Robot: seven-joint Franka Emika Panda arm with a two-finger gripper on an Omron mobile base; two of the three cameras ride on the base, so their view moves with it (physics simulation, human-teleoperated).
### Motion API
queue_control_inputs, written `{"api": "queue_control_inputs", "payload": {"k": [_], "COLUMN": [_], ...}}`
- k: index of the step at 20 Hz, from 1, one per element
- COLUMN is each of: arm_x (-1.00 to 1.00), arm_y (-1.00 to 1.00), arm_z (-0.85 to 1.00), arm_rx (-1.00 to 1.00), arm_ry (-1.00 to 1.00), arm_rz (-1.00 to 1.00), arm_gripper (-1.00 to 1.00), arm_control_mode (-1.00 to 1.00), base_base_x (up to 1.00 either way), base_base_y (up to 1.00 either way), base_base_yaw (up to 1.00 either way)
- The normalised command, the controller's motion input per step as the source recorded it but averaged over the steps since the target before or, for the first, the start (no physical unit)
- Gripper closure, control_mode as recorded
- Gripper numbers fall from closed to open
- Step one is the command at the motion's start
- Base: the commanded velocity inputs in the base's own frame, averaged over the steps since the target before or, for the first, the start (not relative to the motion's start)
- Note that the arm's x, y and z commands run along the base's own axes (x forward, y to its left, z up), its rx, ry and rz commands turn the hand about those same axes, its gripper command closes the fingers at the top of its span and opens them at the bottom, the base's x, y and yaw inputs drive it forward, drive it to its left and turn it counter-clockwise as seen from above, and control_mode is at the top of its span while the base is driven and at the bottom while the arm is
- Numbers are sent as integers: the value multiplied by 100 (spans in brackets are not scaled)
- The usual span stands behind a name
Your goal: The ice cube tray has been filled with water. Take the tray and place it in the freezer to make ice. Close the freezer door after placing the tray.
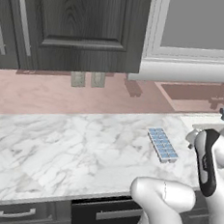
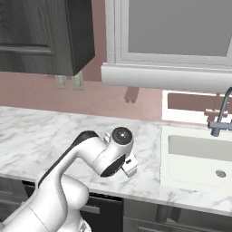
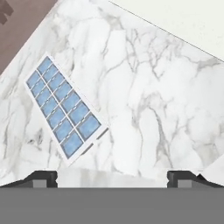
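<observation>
Below the hand, the gripper (image 3: pixel 111 177) hangs fully spread and empty over bare marble surface (image 1: pixel 57 147). Just beyond lies the ice cube tray (image 3: pixel 64 106), flat and white, two rows of glossy pale-blue water (image 3: pixel 72 144), nothing crowding it. Farther right sits a sink (image 2: pixel 199 154) with grey faucet (image 2: pixel 220 117); dark cabinets (image 1: pixel 79 23) hang behind. No writing is legible.

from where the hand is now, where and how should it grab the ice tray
Grip the tray across its short width, near the middle of its length, coming straight down from above. It lies flat on the counter, long and narrow with two rows of water-filled cells, so the open hand would likely span it only that way. A centred grip should keep it level. It sits left of centre, so shift over first.
</observation>
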Motion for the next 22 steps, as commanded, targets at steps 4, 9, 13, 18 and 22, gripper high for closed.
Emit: {"api": "queue_control_inputs", "payload": {"k": [4, 9, 13, 18, 22], "arm_x": [2, 13, 26, 31, 28], "arm_y": [-34, -14, -1, 16, 10], "arm_z": [-11, -1, -8, -25, -28], "arm_rx": [5, 5, 11, 14, 10], "arm_ry": [-1, -1, -1, 0, 0], "arm_rz": [-3, 0, 0, 7, 12], "arm_gripper": [-100, -100, -100, -100, -100], "arm_control_mode": [-100, -100, -100, -100, -100], "base_base_x": [0, 0, 0, 0, 0], "base_base_y": [0, 0, 0, 0, 0], "base_base_yaw": [0, 0, 0, 0, 0]}}
